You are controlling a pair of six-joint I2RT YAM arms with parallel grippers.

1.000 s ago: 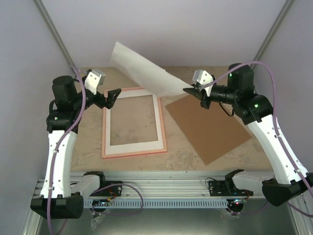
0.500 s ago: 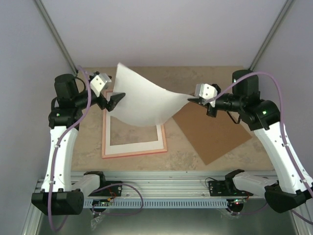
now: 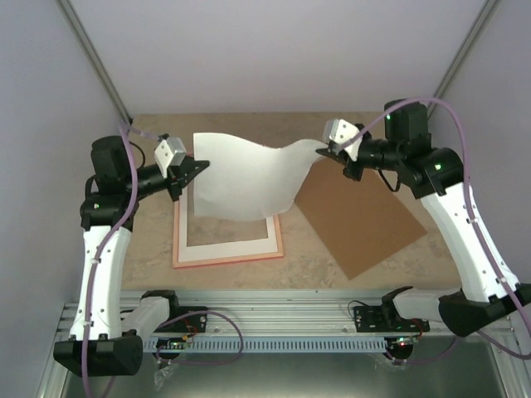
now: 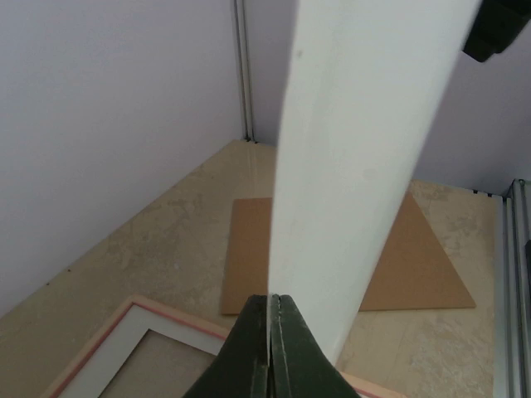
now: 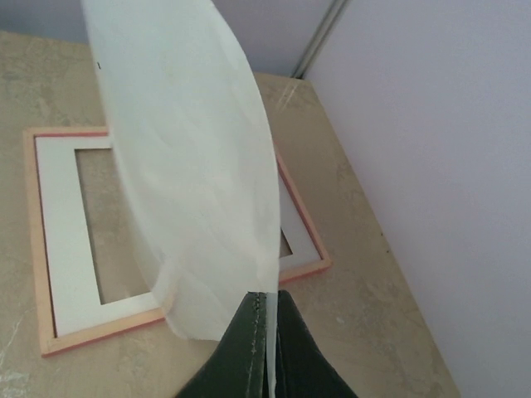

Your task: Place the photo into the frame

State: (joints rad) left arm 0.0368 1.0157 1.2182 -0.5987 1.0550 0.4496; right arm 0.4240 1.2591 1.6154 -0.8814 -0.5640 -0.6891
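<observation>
The photo [image 3: 245,178] hangs in the air with only its white side showing, sagging between my two grippers above the frame [image 3: 228,259]. My left gripper [image 3: 202,165] is shut on the photo's left edge, and the left wrist view shows the sheet [image 4: 357,149] pinched at the fingertips [image 4: 271,298]. My right gripper [image 3: 319,150] is shut on the photo's right corner; in the right wrist view the sheet [image 5: 191,166] rises from the closed tips [image 5: 267,297]. The pink frame [image 5: 302,217] lies flat on the table under the photo.
A white mat sheet [image 3: 224,246] lies inside the frame, with the table showing through its opening. A brown backing board [image 3: 365,220] lies flat to the right of the frame, under my right arm. The enclosure's walls stand close at the left, right and back.
My left gripper was open beside the sheet and has now shut on the photo's left edge. The photo has swung down from a raised tilt and now drapes between both grippers.
</observation>
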